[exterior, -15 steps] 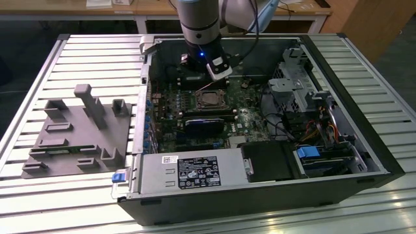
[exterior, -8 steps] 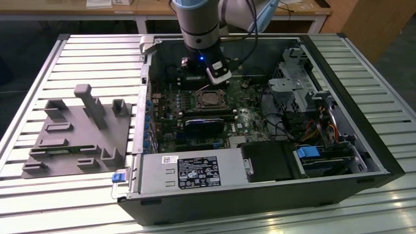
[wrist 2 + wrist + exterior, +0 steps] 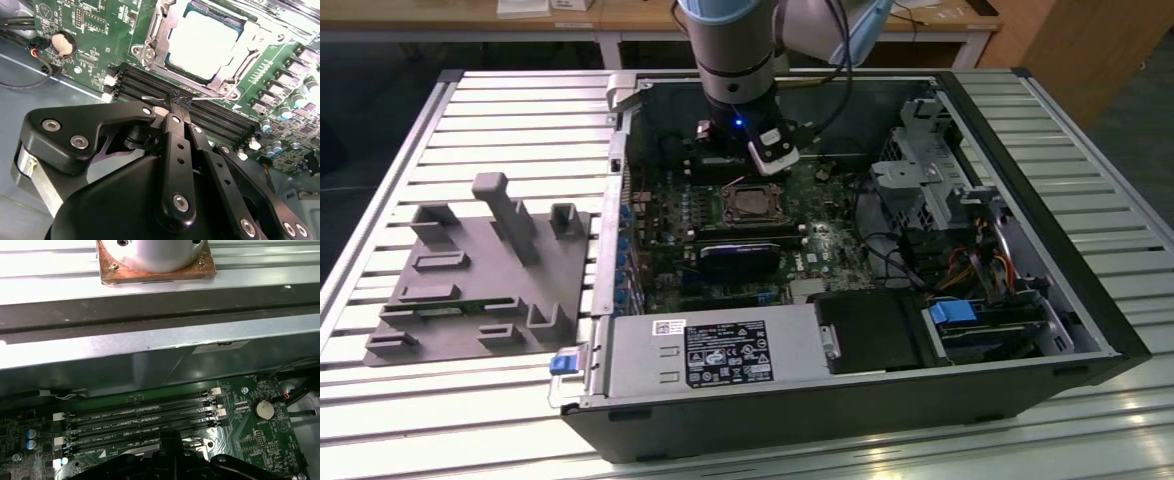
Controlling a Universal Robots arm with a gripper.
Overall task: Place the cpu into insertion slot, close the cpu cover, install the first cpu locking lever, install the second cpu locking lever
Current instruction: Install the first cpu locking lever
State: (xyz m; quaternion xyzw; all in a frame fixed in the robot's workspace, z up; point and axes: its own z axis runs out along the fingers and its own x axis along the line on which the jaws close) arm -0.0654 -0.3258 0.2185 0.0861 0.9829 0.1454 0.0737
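Slatted desk [image 3: 480,110], open PC case [image 3: 854,420]: fingers [image 3: 176,135] closed, apparently pinching the wire locking lever [image 3: 152,99]; cpu [image 3: 202,42] under shut cpu cover [image 3: 159,25] just beyond them; lever step, probably needs steady hooking pressure.

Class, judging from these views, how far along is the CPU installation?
Done: the shiny square silver cpu lies under the lowered silver metal frame cover. In hand: the black hand pinches a thin silver wire lever. Left: that lever is not yet latched.

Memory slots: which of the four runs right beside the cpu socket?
The memory slot bordering the insertion slot's silver frame in the second wrist view; the other three lie farther out, toward the gripper, shut on a thin locking lever.
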